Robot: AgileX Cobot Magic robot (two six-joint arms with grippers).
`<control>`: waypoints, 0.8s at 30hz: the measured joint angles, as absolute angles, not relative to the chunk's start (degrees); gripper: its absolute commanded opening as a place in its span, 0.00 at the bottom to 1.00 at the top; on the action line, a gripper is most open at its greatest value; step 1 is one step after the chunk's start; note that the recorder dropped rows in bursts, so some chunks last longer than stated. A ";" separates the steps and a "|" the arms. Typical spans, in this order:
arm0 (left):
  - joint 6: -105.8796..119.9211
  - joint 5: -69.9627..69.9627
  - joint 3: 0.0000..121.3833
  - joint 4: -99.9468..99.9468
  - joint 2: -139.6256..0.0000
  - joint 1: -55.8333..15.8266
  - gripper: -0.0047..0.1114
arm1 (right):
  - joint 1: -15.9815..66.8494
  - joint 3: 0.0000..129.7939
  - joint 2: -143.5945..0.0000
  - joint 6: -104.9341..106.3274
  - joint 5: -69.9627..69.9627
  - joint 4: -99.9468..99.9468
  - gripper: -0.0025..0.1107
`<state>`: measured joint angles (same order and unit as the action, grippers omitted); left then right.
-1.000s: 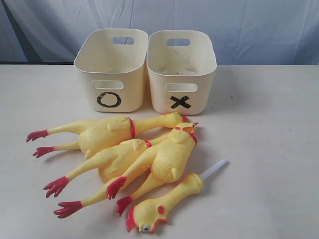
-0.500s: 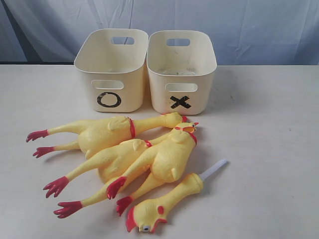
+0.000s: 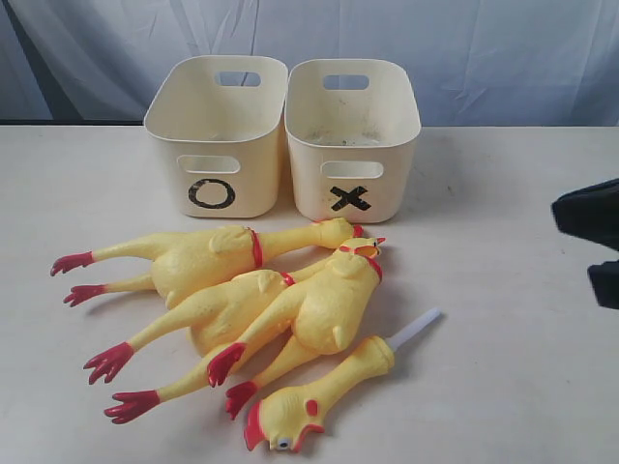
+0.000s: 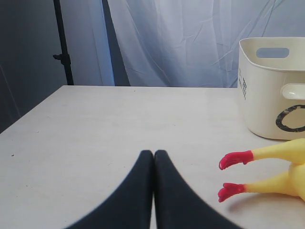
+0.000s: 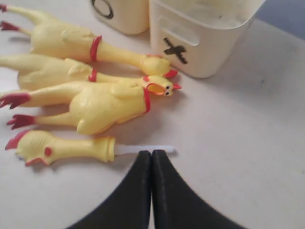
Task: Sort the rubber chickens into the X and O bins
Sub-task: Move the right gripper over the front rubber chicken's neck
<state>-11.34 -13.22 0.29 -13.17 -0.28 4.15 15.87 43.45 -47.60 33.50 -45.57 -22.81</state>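
Observation:
Three long-legged yellow rubber chickens [image 3: 208,259] [image 3: 227,307] [image 3: 324,302] lie side by side on the table, heads toward the bins. A shorter chicken [image 3: 314,398] with a white tube end [image 3: 414,329] lies nearest the front. The O bin [image 3: 215,145] and the X bin [image 3: 353,145] stand side by side behind them, both with no chicken inside. My right gripper [image 5: 152,153] is shut and holds nothing, high above the table, well to the right of the white tube [image 5: 143,149]; a dark part of that arm [image 3: 590,237] shows at the right edge. My left gripper [image 4: 153,153] is shut and holds nothing, left of red chicken feet [image 4: 234,160].
A pale blue curtain [image 3: 464,48] hangs behind the table. A black stand pole [image 4: 62,43] rises beyond the table's far left edge. Bare tabletop [image 3: 513,319] lies to the right of the chickens.
A dark part of my right arm has come into the exterior view at the right edge. Chickens and bins have not moved.

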 measured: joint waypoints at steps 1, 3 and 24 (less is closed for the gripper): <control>-11.34 -13.22 0.29 -13.17 -0.28 4.15 0.04 | 16.73 44.23 -49.40 34.24 -46.57 -22.81 0.02; -11.34 -13.22 0.29 -13.17 -0.28 4.15 0.04 | 18.24 45.75 -52.29 35.99 -48.54 -22.81 0.02; -11.34 -13.22 0.29 -13.17 -0.28 4.15 0.04 | 34.12 49.11 -64.83 62.16 -54.58 -14.14 0.02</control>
<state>-11.34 -13.22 0.29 -13.17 -0.28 4.15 34.12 49.11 -64.83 62.16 -54.58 -14.14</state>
